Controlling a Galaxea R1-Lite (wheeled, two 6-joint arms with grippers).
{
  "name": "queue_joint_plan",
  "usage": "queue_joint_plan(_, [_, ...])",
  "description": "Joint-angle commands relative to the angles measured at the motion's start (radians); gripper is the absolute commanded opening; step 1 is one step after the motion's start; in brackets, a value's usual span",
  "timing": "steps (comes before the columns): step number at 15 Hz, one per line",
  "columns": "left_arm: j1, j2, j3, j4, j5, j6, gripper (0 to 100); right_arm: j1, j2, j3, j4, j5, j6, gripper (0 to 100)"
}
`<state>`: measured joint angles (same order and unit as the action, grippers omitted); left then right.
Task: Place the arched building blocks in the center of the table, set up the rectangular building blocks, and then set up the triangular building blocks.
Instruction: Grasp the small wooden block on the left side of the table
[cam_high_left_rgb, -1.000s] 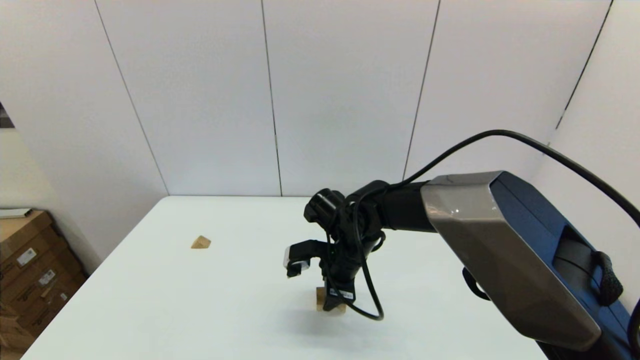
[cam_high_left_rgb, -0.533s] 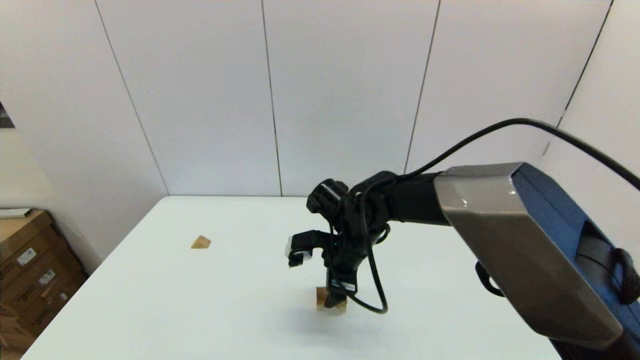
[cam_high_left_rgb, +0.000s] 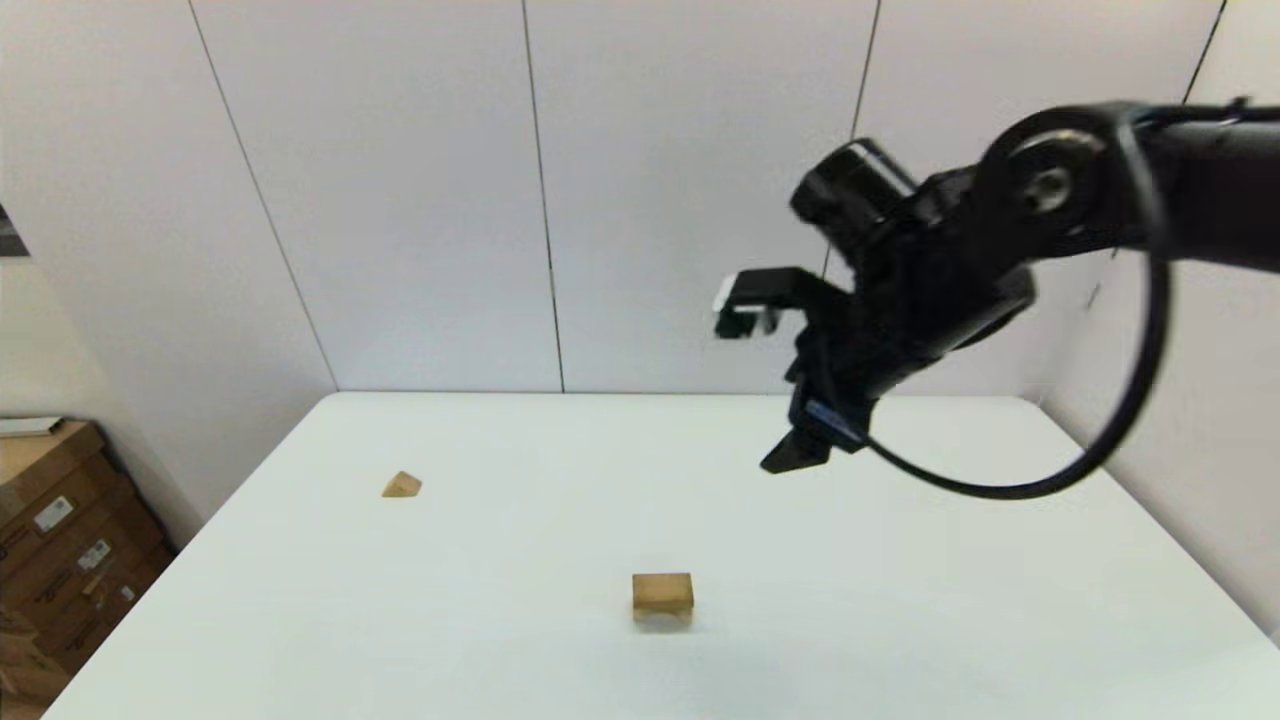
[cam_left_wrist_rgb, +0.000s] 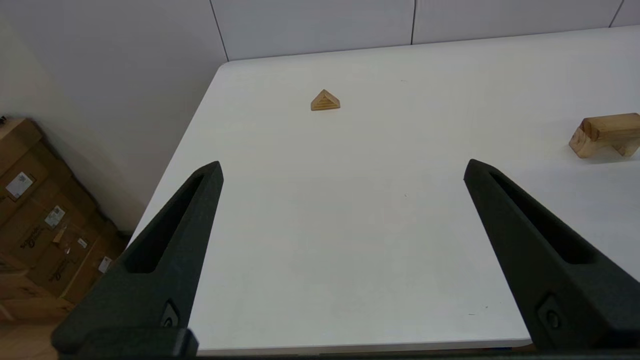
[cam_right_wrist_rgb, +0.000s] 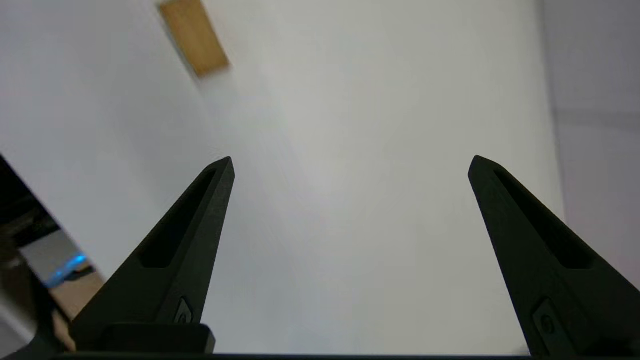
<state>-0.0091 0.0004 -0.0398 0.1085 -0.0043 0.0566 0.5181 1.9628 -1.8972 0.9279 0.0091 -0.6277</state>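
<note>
Right end effector (cam_high_left_rgb: 785, 462): raised high over the far-right part of the table, black fingers (cam_right_wrist_rgb: 190, 240) spread wide, nothing between them; points down at the white top.
Left end effector (cam_left_wrist_rgb: 342, 167): parked high at the near-left table edge, fingers wide apart, empty; aimed across the table toward the far wall.
Arch block: small light-brown wooden oblong w/ curved notch (cam_high_left_rgb: 662, 596), alone near table centre, a bit toward the robot. Notch faces down, so it stands on its two feet. Long axis runs roughly left-right in head view. Also seen in left wrist view (cam_left_wrist_rgb: 604, 133) off to the side, and in right wrist view (cam_right_wrist_rgb: 194, 36), blurred.
Triangle block: small light-brown wooden wedge (cam_high_left_rgb: 401, 485), far-left part of the table, well apart from the arch; apex up, resting on a flat face (cam_left_wrist_rgb: 325, 100).
Table: large plain white rectangular top w/ rounded corners (cam_high_left_rgb: 480, 640).
Surroundings: brown cardboard boxes (cam_high_left_rgb: 50, 540) on the floor left of the table; pale panelled wall (cam_high_left_rgb: 400, 200) behind.
</note>
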Motion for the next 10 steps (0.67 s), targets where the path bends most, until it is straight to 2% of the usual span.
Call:
queue_joint_plan(1, [0.000,0.001,0.000,0.000,0.000,0.000,100,-0.251,-0.384,0.201,0.035,-0.015,0.088,100])
queue_joint_plan(5, [0.000,0.001,0.000,0.000,0.000,0.000,100,-0.406,-0.654,0.474,0.020,-0.011,0.091,100])
queue_joint_plan(6, [0.000,0.001,0.000,0.000,0.000,0.000,100,-0.428,-0.726,0.557,-0.007,-0.009,0.089,100])
queue_joint_plan(7, [0.000,0.001,0.000,0.000,0.000,0.000,100,-0.431,-0.786,0.646,-0.066,-0.009,0.089,100])
queue_joint_plan(10, [0.000,0.001,0.000,0.000,0.000,0.000,100,-0.421,-0.986,0.932,-0.386,0.003,0.086,100])
